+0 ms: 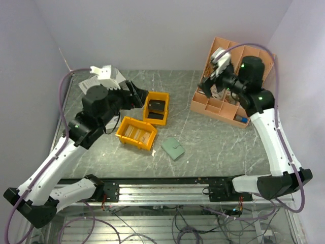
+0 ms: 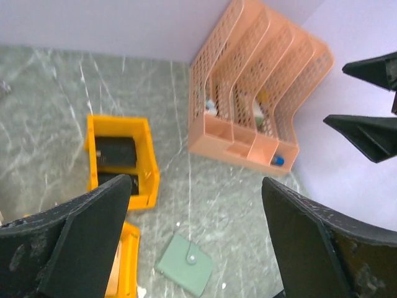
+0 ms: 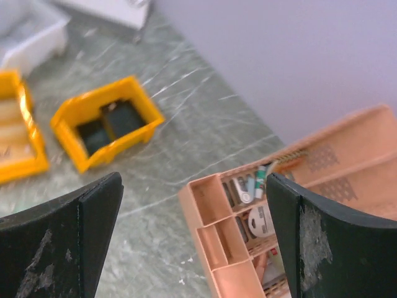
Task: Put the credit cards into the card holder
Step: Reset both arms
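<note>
The card holder [image 1: 173,148] is a small grey-green wallet, folded shut with a snap tab, lying flat on the marble table in front of the orange bins. In the left wrist view the card holder [image 2: 185,264] lies below and between my fingers, well apart from them. My left gripper [image 1: 138,95] [image 2: 195,183] hovers open and empty beside the back orange bin. Open and empty too, my right gripper [image 1: 208,87] [image 3: 193,180] hangs over the near corner of the peach organiser. I cannot make out the credit cards; pale flat pieces lie in the near orange bin [image 1: 136,133].
The back orange bin [image 1: 156,108] [image 3: 107,121] holds black blocks. A peach desk organiser [image 1: 231,84] [image 2: 254,99] [image 3: 248,217] with small items in its front compartments stands at the back right. A white tray [image 1: 99,79] sits at the back left. Walls close in on three sides.
</note>
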`<state>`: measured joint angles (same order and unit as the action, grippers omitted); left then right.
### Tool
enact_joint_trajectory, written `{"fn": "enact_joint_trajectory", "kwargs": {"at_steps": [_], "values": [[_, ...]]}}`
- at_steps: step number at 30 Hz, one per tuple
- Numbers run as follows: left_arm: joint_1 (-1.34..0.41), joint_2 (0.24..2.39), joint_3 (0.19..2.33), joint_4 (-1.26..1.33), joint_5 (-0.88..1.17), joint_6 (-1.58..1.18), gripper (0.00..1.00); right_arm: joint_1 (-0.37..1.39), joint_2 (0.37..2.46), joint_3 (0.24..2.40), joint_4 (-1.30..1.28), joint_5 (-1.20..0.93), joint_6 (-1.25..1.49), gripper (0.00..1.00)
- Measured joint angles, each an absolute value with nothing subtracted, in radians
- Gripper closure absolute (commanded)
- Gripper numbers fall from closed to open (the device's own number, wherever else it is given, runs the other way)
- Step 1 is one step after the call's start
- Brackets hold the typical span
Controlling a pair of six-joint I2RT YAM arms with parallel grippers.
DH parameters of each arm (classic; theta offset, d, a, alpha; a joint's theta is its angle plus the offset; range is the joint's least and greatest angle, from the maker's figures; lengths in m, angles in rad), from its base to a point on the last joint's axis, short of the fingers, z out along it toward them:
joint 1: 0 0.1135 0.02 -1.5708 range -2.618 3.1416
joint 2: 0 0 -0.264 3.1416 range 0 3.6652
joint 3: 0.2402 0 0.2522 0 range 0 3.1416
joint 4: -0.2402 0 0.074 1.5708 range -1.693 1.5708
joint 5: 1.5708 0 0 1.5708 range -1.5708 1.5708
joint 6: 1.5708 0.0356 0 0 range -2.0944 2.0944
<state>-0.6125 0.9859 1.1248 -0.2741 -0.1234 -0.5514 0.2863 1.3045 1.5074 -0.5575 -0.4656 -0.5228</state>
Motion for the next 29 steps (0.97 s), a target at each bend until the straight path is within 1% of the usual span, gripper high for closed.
{"fn": "enact_joint_trajectory", "kwargs": {"at_steps": [4,8,11,20,29], "values": [[-0.601,1.037,1.335,-0.377,-0.118,-0.503,0.02,0.235,1.310,1.641,-0.550,-0.342,-0.302,0.00],[-0.600,1.080,1.480,-0.432,-0.094,-0.464,0.02,0.235,1.309,1.754,-0.563,-0.312,-0.196,0.00],[-0.600,1.098,1.546,-0.466,-0.068,-0.448,0.02,0.235,1.298,1.803,-0.572,-0.296,-0.139,0.00],[-0.600,1.114,1.580,-0.511,-0.011,-0.441,0.02,0.235,1.285,1.818,-0.597,-0.209,0.001,0.00],[-0.600,1.114,1.581,-0.521,0.007,-0.445,0.02,0.235,1.282,1.819,-0.604,-0.171,0.009,0.00]]}}
